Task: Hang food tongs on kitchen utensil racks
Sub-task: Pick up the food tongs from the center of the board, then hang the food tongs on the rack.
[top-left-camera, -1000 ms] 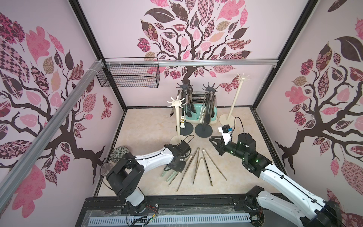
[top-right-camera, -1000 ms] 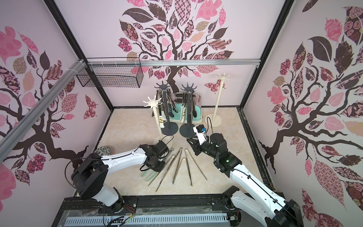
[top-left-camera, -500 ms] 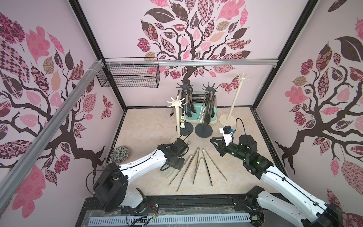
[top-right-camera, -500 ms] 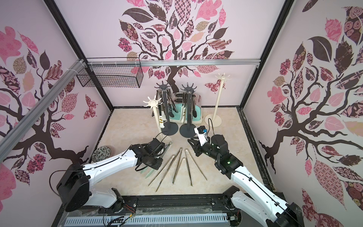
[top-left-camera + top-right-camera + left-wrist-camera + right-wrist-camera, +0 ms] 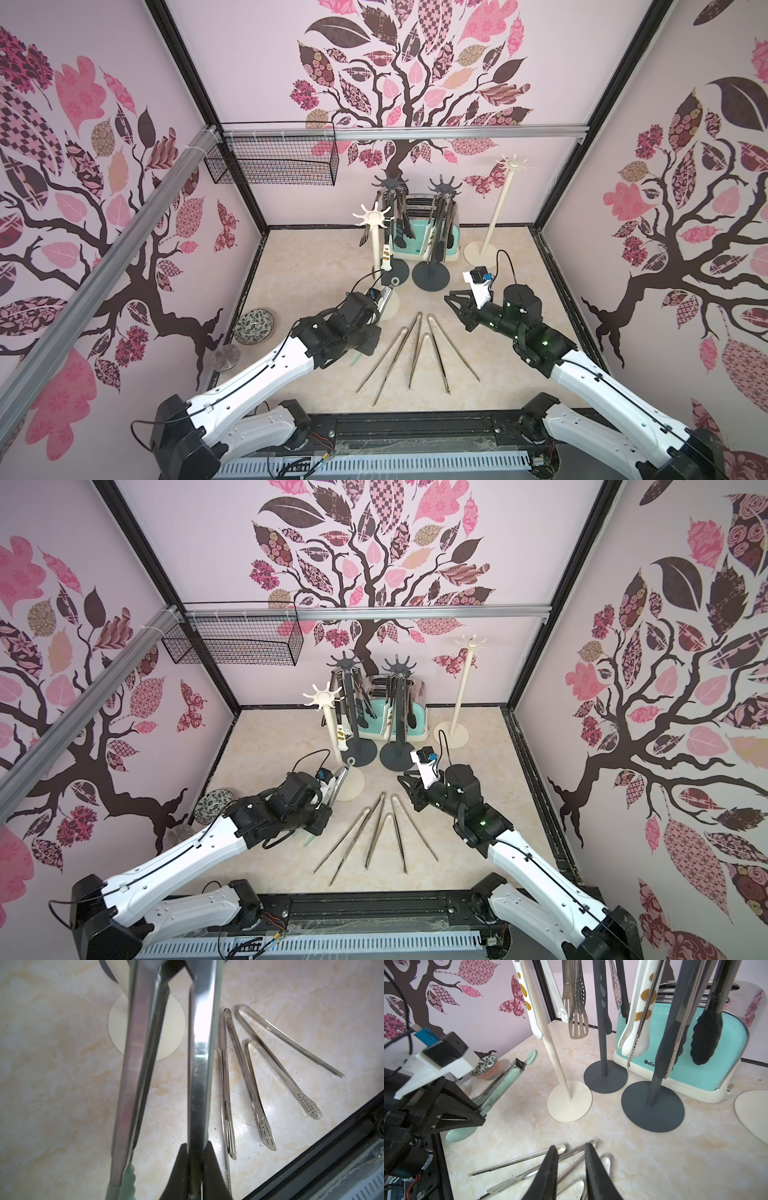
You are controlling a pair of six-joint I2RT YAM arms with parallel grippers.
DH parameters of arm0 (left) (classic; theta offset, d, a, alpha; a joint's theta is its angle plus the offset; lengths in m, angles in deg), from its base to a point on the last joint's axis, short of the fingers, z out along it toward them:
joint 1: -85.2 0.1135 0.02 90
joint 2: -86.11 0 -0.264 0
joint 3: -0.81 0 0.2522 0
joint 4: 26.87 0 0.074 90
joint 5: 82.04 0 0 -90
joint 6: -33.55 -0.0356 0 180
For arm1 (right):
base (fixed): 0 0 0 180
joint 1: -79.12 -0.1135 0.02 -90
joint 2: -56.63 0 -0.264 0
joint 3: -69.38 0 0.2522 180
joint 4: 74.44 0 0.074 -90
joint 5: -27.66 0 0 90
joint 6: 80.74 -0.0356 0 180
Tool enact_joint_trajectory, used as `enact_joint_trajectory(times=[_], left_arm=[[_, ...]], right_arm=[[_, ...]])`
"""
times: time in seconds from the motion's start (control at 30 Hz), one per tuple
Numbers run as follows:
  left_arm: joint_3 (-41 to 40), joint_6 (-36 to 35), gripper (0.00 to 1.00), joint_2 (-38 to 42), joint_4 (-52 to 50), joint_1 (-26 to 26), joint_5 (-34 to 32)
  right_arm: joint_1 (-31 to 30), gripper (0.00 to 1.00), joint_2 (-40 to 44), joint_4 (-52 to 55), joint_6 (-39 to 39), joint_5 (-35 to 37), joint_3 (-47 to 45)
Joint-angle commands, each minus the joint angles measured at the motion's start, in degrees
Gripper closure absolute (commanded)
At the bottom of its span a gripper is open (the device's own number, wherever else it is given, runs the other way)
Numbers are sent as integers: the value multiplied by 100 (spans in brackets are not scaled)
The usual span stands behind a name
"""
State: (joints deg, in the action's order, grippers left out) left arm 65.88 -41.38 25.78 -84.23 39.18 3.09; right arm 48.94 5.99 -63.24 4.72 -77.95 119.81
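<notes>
The marble table [image 5: 316, 266] is filling the middle of the frame in both top views. Four racks are standing in its upper part. Two dark grey racks [image 5: 431, 276] in the centre are already carrying many tongs. A cream rack [image 5: 496, 208] at the upper right is showing bare hooks. A nearer cream rack [image 5: 375, 245], left of centre, is carrying white tongs [image 5: 387, 257].

The left hand [image 5: 196, 1147] is pressing its fingers on the green-tipped tongs [image 5: 502, 1080], and it seems to be pinching only one of the two steel arms. These tongs are hanging above the table just beside the nearer cream rack, left of centre. The right hand [image 5: 455, 303], right of centre, is holding nothing, and its fingers are standing a little apart. Four bare steel tongs [image 5: 250, 1084] are lying fanned out on the table between the two hands, in the lower centre of the top views.

The small ring [image 5: 350, 761] at the closed end is pointing toward the rack, so I judge the step is bringing it to a hook. To do it well, the hand should be lifting the ring above the crown and lowering it over a free prong, away from the white tongs. It should not be pushing the thin pole. Because one arm only is pinched, the tongs may be turning, so slow motion is better, and the fingers should be opening only after the ring is sitting.
</notes>
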Motion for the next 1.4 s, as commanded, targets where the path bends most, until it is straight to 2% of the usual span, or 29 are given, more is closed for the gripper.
enact_joint_trajectory(times=[0.0, 0.3, 0.57, 0.77, 0.9, 1.03, 1.37], left_arm=[[-187, -161, 100, 487, 672, -12, 177], [-389, -293, 100, 1403, 1107, -12, 66], [-231, -85, 100, 1724, 1335, -17, -650], [145, 18, 100, 1673, 1212, 22, -1069], [436, 33, 100, 1476, 1138, 202, -805], [623, 62, 100, 1345, 1127, 698, -351], [1004, -229, 100, 1028, 927, 912, -403]], right_arm=[[29, 74, 8, 69, -47, 17, 200], [47, 74, 158, 274, -4, 153, 233], [66, 74, 74, 312, 32, 147, 280], [73, 74, 10, 317, 58, 138, 291], [77, 74, -9, 318, 74, 123, 297], [86, 74, 0, 349, 84, 120, 292], [95, 74, 0, 376, 87, 115, 300]])
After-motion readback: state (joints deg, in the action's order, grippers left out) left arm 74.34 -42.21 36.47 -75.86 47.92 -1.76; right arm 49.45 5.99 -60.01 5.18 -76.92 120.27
